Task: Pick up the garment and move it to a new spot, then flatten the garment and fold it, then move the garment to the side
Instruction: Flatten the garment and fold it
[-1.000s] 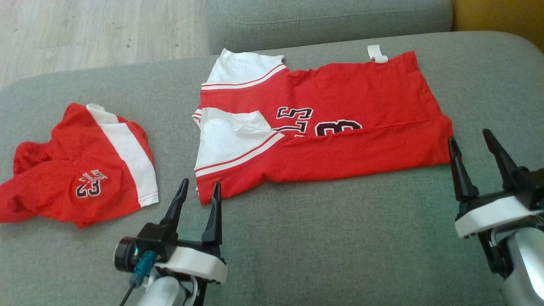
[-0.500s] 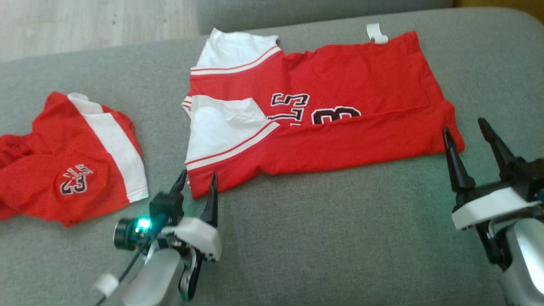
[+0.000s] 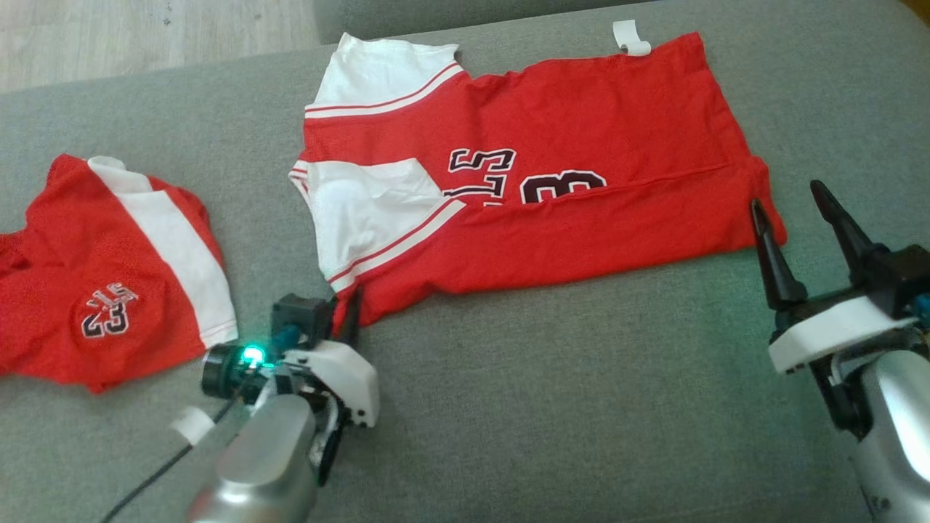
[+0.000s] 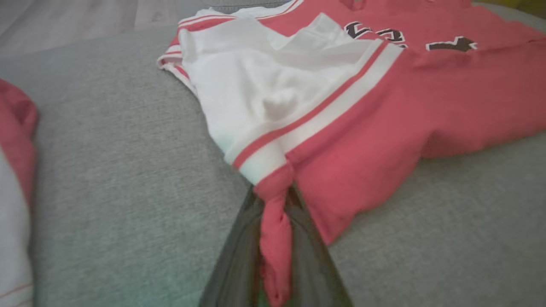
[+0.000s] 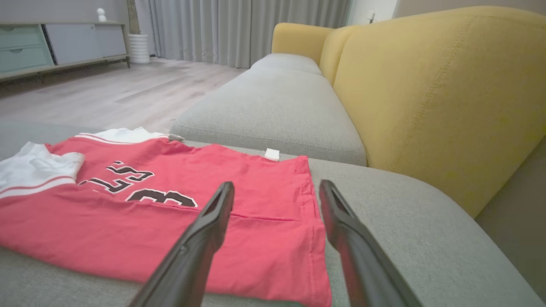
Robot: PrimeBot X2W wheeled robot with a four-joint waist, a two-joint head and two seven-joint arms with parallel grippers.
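The garment (image 3: 581, 145), a red jersey with white sleeves and dark numbers, lies folded lengthwise on the grey sofa seat (image 3: 581, 399). My left gripper (image 3: 345, 309) is at the jersey's near left corner. In the left wrist view that red corner (image 4: 273, 238) is pinched between the dark fingers (image 4: 239, 256), so the left gripper (image 4: 273, 196) is shut on it. My right gripper (image 3: 788, 200) stands open just off the jersey's near right corner. Seen from the right wrist, the right gripper (image 5: 276, 186) hangs open above the hem of the garment (image 5: 128, 221), gripping nothing.
A second red and white garment (image 3: 109, 276), marked 23, lies crumpled on the seat at the left. A yellow backrest (image 5: 426, 85) rises along the right side. Wooden floor (image 3: 109, 36) lies beyond the cushion's far left edge.
My left gripper has pushed forward onto the jersey's near left corner and closed on it. The head view has shifted; the right gripper stays open in the same place.
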